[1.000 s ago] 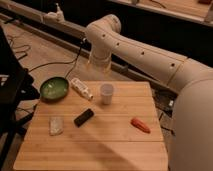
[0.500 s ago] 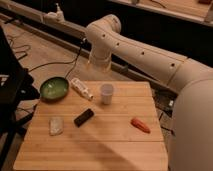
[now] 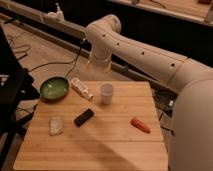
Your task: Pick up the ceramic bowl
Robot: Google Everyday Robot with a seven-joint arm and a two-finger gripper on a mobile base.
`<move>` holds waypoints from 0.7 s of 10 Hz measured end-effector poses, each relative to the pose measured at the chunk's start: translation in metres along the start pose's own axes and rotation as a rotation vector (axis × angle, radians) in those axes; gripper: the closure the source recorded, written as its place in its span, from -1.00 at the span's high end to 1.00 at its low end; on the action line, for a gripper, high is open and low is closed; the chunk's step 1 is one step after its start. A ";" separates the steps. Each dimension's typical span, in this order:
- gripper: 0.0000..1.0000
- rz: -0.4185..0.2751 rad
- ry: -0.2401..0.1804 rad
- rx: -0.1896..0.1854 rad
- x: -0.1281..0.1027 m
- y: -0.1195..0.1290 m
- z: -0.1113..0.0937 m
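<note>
Ceramic bowl [image 3: 54, 88] sat at surface's [image 3: 110, 145] 10 o'clock corner, right at the edge; tool (jaws apart, empty, hidden behind arm [image 3: 102, 45] at 12 o'clock) might nudge it off or clip the bottle [image 3: 81, 88].

wooden table [image 3: 115, 147] | white cup [image 3: 106, 93] upright | bottle [image 3: 82, 89] lying beside it | black block [image 3: 83, 117] | pale packet [image 3: 56, 125] | orange item [image 3: 140, 125]

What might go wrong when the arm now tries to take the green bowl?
The ceramic bowl sits right at the table's far left corner, so a push may slide it off. The long white item lies close beside it and may be knocked. The gripper is out of view, seemingly below the arm behind the far edge.
</note>
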State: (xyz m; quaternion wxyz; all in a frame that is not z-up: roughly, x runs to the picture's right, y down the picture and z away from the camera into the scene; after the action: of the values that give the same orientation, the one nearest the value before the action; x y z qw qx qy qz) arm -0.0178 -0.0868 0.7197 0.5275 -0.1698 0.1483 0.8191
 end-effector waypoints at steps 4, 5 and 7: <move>0.31 0.000 0.002 0.001 0.000 -0.001 0.002; 0.31 0.000 0.002 0.001 0.000 0.000 0.002; 0.31 0.000 0.002 0.001 0.000 0.000 0.001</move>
State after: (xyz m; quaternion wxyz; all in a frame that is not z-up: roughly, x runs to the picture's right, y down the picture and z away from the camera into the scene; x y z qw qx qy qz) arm -0.0179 -0.0858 0.7209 0.5273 -0.1705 0.1492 0.8189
